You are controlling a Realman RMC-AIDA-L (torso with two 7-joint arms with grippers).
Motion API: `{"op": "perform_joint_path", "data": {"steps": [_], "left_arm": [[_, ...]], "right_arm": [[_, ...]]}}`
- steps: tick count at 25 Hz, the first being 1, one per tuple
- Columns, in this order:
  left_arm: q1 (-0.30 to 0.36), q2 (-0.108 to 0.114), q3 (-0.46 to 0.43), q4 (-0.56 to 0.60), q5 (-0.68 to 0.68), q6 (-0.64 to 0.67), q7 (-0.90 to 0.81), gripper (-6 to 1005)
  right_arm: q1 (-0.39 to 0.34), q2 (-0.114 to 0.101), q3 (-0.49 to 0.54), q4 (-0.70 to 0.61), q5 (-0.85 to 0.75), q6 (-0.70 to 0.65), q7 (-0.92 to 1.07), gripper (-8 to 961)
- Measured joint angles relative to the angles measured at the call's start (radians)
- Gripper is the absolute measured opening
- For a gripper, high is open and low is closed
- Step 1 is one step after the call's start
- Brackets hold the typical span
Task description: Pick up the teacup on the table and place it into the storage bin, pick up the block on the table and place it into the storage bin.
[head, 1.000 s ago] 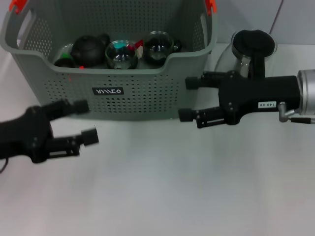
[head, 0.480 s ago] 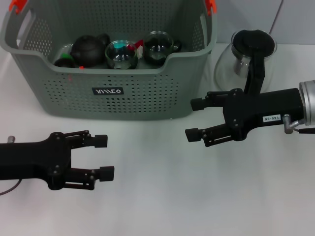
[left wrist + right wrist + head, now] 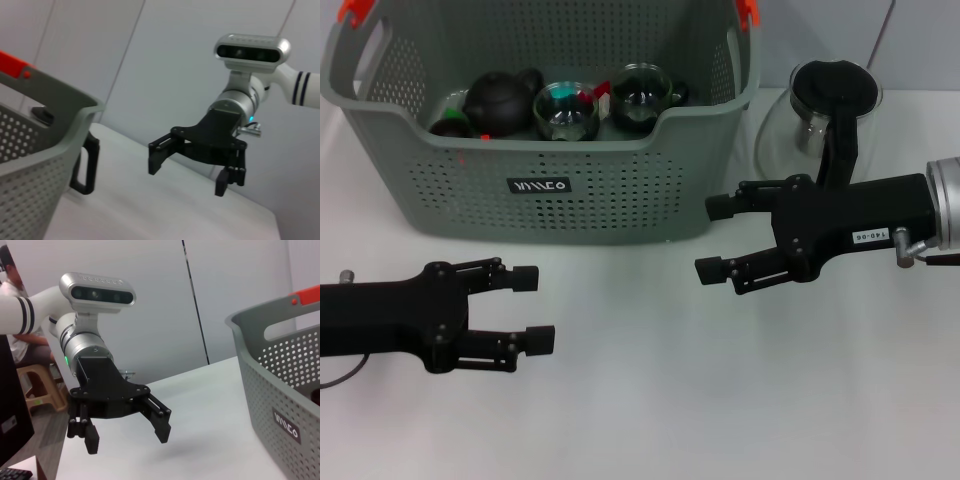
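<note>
Barely anything had shifted: left gripper [image 3: 532, 306] lower left, right gripper [image 3: 717, 238] centre right, both open, empty. Bin [image 3: 545, 150] upper left already held cups; reaching in again risked toppling them.

Black two-finger left hand [image 3: 532, 308], right hand [image 3: 712, 238]; silver wrist cylinders; white, dark-striped arms; white serial label.

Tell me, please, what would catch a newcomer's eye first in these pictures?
The grey-green storage bin at the table's far side, already holding glass teacups and a dark teapot. In front of it, the left hand and right hand face each other, both open and empty. A glass jug stands beside the bin, on its right.
</note>
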Motion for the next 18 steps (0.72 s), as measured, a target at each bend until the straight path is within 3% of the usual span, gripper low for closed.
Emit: {"op": "perform_joint_path", "data": {"steps": [18], "left_arm": [[-0.001, 0.0, -0.001, 0.002, -0.001, -0.028, -0.012, 910]], "right_arm": [[-0.001, 0.001, 0.007, 0.0, 0.001, 0.008, -0.006, 945]]}}
